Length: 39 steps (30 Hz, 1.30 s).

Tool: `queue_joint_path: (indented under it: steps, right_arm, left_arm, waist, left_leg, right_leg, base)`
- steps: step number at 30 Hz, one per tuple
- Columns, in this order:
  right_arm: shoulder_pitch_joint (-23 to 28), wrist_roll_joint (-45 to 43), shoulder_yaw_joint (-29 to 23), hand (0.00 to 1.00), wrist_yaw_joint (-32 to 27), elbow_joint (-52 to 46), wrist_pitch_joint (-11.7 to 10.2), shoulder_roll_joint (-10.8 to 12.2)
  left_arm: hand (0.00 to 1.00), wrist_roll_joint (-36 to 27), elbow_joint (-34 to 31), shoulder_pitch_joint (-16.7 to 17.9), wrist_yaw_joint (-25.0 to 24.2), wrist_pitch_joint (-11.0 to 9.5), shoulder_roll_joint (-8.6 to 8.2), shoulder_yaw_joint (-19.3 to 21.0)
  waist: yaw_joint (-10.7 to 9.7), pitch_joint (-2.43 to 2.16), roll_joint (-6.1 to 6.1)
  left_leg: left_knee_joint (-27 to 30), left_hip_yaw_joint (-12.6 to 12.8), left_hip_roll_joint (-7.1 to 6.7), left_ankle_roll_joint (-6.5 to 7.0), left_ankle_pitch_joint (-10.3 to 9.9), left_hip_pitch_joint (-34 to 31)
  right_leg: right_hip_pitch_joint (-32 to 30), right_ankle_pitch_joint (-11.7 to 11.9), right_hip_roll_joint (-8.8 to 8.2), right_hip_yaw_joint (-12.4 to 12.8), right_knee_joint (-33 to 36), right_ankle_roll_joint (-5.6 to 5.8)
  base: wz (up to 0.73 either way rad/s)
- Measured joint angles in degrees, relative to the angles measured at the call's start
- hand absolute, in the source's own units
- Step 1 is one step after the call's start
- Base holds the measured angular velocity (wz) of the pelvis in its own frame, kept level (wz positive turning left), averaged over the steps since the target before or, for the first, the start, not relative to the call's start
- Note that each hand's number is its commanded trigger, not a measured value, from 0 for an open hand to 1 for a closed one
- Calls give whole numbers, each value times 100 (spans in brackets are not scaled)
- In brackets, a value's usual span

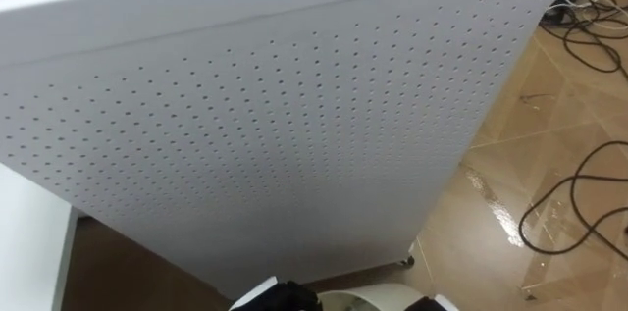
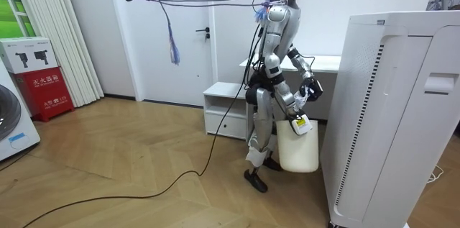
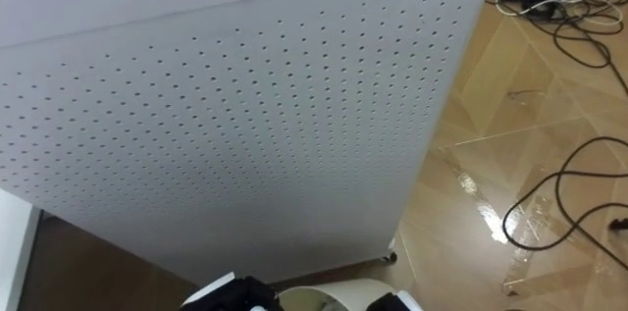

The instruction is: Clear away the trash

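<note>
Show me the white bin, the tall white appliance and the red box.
white bin (image 2: 298,152): room view, side wall
tall white appliance (image 2: 411,134): room view, broad face
red box (image 2: 44,91): room view, front face

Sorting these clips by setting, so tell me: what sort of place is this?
Probably a room in a home, or a mock-up of one: wooden floor, a white door, a washing machine at the room view's left edge, and a tall white perforated appliance.

The tall cabinet's panel (image 1: 275,125) is matt white and smooth, pierced with rows of tiny holes. The floor (image 1: 549,144) is glossy varnished wood, catching light. The bin (image 2: 298,152) looks like smooth white plastic.
</note>
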Motion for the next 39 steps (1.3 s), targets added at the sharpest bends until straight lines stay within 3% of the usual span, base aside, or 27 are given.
queue_joint_path:
  steps: [14,39]
  right_arm:
    - [308,-26,-61,100,162,-2,-71,0]
    - [346,-22,-63,100,306,-55,-63,-60]
  left_arm:
    - [0,318,214,3,225,-77,-61,85]
    - [0,246,101,31,216,-127,-133,-38]
  waist:
    - [-185,1,-4]
    - [-166,-16,-26]
  left_leg:
    - [73,14,-3,24,14,34]
    - [138,88,26,22,15,61]
  right_leg:
    - [66,-18,-29,-23,59,10]
    - [69,-46,-32,0,173,-20]
  base:
    - [2]
    - [0]
